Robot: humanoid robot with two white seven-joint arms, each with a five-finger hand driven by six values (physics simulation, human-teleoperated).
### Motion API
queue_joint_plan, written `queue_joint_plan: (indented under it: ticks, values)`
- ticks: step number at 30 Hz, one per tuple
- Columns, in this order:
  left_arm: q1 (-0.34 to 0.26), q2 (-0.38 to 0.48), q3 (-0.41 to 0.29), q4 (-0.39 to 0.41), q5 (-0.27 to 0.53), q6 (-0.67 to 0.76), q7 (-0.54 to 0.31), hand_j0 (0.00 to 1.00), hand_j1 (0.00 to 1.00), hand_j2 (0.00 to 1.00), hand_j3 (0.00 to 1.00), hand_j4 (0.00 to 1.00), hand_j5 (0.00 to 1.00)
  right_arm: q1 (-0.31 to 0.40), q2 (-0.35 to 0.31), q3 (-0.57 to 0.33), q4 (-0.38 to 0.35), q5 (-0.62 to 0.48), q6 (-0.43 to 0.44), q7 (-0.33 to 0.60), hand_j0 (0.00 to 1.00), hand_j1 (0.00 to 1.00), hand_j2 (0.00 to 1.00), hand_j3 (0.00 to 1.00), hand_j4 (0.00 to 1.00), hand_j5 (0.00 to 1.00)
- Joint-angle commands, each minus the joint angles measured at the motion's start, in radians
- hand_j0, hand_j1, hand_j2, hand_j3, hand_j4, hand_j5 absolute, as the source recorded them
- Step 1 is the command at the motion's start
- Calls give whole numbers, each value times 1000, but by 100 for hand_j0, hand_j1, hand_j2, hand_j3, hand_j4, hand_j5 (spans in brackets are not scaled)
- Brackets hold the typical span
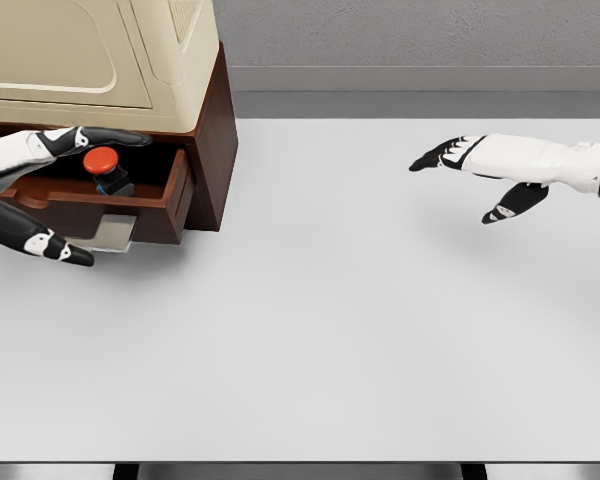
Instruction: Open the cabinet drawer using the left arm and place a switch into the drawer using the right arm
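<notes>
The white worktop (310, 330) is seen nearest, spreading across the view. At its far left a brown cabinet (212, 140) is set, its drawer (130, 205) pulled out. The left hand (30, 190) is held at the drawer, fingers spread, gripping nothing. The right hand (485, 165) is held above the worktop, relaxed and empty. The red-capped switch (105, 170) is seen inside the drawer.

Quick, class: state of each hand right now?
Left hand: open, fingers spread beside the open drawer, holding nothing.
Right hand: open, empty, above the table.
</notes>
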Motion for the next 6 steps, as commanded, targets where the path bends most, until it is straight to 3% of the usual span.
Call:
queue_joint_plan:
  ticks: [1, 3, 6]
  values:
    - [-3, -43, -5, 0, -19, 1, 0, 100, 100, 100, 100, 100, 100, 0, -1, -1, -2, -7, 3, 0, 100, 100, 100, 100, 100, 100]
    - [-18, -91, -8, 0, -31, 1, 0, 100, 100, 100, 100, 100, 100, 0, -1, -1, -2, -7, 3, 0, 100, 100, 100, 100, 100, 100]
    - [-21, -97, -8, 0, -34, 1, 0, 100, 100, 100, 100, 100, 100, 0, -1, -2, -1, -7, 3, 0, 100, 100, 100, 100, 100, 100]
